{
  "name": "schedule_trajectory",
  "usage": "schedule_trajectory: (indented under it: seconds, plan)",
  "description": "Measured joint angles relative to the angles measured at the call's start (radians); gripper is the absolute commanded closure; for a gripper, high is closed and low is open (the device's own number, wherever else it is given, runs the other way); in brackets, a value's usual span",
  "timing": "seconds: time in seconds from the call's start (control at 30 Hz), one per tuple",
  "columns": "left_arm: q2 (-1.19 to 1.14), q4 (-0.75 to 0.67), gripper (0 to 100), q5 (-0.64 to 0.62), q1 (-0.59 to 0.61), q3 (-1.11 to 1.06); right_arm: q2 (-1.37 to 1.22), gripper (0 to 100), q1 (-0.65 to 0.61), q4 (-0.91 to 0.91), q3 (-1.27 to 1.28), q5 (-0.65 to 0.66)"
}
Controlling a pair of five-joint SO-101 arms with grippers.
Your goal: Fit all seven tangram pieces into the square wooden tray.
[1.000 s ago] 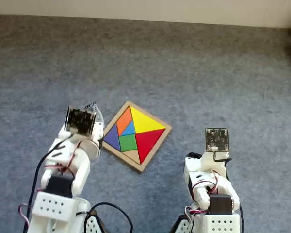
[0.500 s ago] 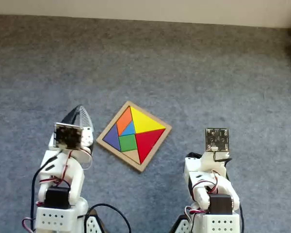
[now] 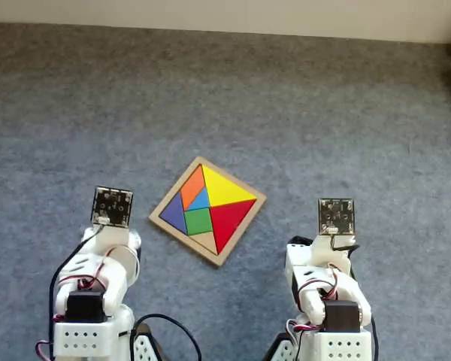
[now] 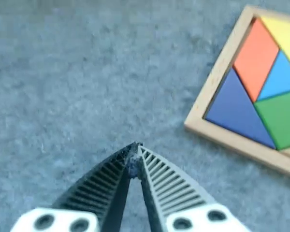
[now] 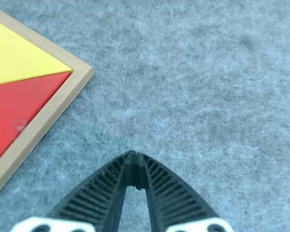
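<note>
I have the square wooden tray (image 3: pixel 179 236) lying on the grey carpet (image 3: pixel 323 98), turned so that it reads as a diamond, between the two arms and a little ahead of them. All seven pieces sit inside its frame, edge to edge. The large yellow triangle (image 3: pixel 225 189) fills the far right part and the large red triangle (image 3: pixel 229 222) lies against it on the near right. The orange parallelogram (image 3: pixel 192 188) runs along the far left edge, and the small light blue triangle (image 3: pixel 200 200) is tucked in the middle. The dark blue triangle (image 3: pixel 174 214) takes the left corner, the green square (image 3: pixel 199 221) sits just beside it, and the tan triangle (image 3: pixel 204 241) lies along the near edge. My left gripper (image 4: pixel 135 150) hangs over carpet near the tray's left corner, apart from the rim. Its two ribbed fingers are pressed together at the tips with nothing between them. My right gripper (image 5: pixel 133 159) is over carpet near the tray's right corner, also apart from the rim, its fingers drawn together at the tips and carrying nothing. From the high view, the left arm (image 3: pixel 98 278) and the right arm (image 3: pixel 327 286) are both folded back toward their bases, one on each side of the tray.
</note>
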State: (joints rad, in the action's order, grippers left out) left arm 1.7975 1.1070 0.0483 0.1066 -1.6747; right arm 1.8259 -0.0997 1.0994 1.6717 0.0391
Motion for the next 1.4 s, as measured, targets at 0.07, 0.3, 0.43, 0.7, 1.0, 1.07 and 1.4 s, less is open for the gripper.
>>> schedule_trajectory:
  seconds: [0.07,0.3,0.43,0.7,1.0,1.07,1.4]
  plan:
    - [0.000,0.064,99,0.000,0.000,0.000,0.000,99.3,0.000,0.000,0.000,0.000]
    - [0.000,0.187,99,0.000,0.000,0.000,0.000,99.3,0.000,0.000,0.000,0.000]
    - [0.000,0.192,99,0.000,0.000,0.000,0.000,99.3,-0.002,0.008,0.000,0.000]
    - [0.000,0.192,99,0.000,0.000,0.000,0.000,99.3,-0.074,0.109,0.000,-0.084]
    - [0.000,0.192,99,0.000,0.000,0.000,0.000,99.3,-0.075,0.149,0.000,-0.084]
    - [0.000,0.192,99,0.000,0.000,0.000,0.000,99.3,-0.075,0.149,0.000,-0.084]
    - [0.000,0.192,99,0.000,0.000,0.000,0.000,99.3,-0.075,0.149,0.000,-0.084]
